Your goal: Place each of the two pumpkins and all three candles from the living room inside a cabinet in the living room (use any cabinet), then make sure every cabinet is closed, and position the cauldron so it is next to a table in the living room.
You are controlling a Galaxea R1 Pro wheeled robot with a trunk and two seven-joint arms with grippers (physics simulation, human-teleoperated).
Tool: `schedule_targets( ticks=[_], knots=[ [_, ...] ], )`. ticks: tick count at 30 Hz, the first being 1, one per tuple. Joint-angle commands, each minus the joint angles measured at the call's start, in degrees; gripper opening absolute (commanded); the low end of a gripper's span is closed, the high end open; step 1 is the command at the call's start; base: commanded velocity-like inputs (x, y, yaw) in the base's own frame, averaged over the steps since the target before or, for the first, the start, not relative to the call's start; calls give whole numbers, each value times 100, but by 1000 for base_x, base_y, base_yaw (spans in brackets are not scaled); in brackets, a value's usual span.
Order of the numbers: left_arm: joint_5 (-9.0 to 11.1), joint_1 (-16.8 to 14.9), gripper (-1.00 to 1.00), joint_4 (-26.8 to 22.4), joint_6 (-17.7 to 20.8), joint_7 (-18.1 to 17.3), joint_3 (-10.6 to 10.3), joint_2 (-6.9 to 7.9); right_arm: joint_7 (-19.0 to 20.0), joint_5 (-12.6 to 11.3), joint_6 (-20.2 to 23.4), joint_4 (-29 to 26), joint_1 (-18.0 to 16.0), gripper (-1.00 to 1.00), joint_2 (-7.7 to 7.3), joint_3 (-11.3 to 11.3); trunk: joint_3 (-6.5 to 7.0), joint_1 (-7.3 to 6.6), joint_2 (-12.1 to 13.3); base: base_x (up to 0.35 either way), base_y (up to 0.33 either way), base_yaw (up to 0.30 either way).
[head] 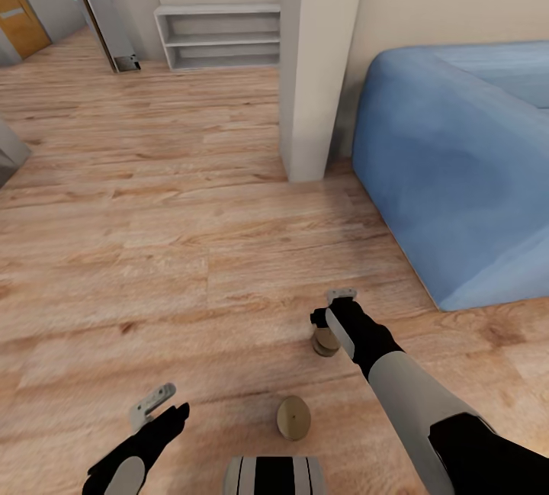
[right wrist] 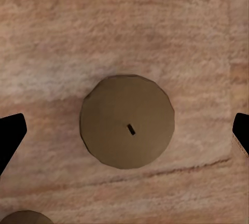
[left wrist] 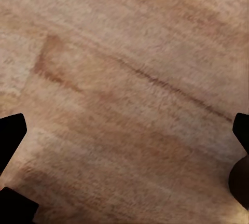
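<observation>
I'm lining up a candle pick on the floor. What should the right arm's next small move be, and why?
Probably lower the right gripper straight down, then close. In the right wrist view the upright candle sits centred between the open fingertips, wick up, with floor all around. A second candle stands upright nearby.

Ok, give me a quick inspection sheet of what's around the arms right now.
Surface: wood plank floor.
Job's things: one candle upright on the floor, directly under the right gripper; second candle upright on the floor nearer the robot.
Clutter: nothing seen.
Grippers: right gripper open, fingers either side of the first candle, above it, not touching; left gripper open, empty, over bare floor.
Cables: nothing seen.
Surroundings: blue sofa at right, pale pillar ahead, white shelf unit at the far wall.
</observation>
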Motion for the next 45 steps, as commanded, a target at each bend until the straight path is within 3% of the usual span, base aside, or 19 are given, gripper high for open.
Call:
schedule_targets(
  ticks=[1, 4, 13, 15, 17, 19, 22, 24, 26, 28, 34, 45],
  knots=[
    [49, -4, 100, -10, 4, 52, -2, 4, -51, -60, 19, -6, -3, 100, -4, 30, -4, 0, -2, 83, 0, 0],
    [66, -11, 100, -32, 0, 64, 35, -17, -51, -60, 19, -6, -3, 100, -4, 30, -4, 0, -2, 48, 0, 0],
    [88, -56, 100, -218, 75, 64, 80, -64, -51, -62, 19, -6, -3, 100, -3, 30, -204, 23, -14, 9, 0, 0],
    [132, -226, 100, -239, 233, 60, 82, -73, -51, -61, 19, -6, -3, 100, -5, 30, -248, 28, -16, 0, 0, 0],
    [310, -594, 100, -246, 566, 57, 87, -81, -56, -62, 16, -6, -3, 100, 0, 30, -292, 34, -19, 0, 0, 0],
    [666, -981, 100, -250, 980, 48, 91, -83, -61, -60, 16, -6, -3, 100, 3, 30, -292, 34, -19, 0, 0, 0],
    [1639, -1817, 100, -253, 1608, -22, 90, -43, -67, -59, 11, -6, -3, 100, 5, 30, -292, 34, -19, 0, 0, 0],
    [2073, -2061, 100, -253, 1786, -55, 74, -29, -68, -58, 11, -6, -3, 100, 5, 30, -292, 34, -19, 0, 0, 0],
    [2331, -2178, 100, -253, 1882, -88, 59, -9, -68, -60, 9, -8, -3, 100, 5, 30, -292, 34, -19, 0, 0, 0],
    [2464, -2162, 100, -253, 1932, -107, 58, 11, -60, -59, -5, -29, 0, 100, -2, 24, -292, 34, -19, 0, 0, 0],
    [2585, -1924, 100, -249, 1974, -132, 103, 39, 2, -51, -75, -101, 58, 100, -24, 12, -292, 34, -19, 0, 0, 0],
    [2595, -1823, 100, -245, 1962, -144, 103, 43, -3, -44, -261, -137, 84, 100, -21, 17, -536, 62, -34, 0, 0, 0]
  ],
)
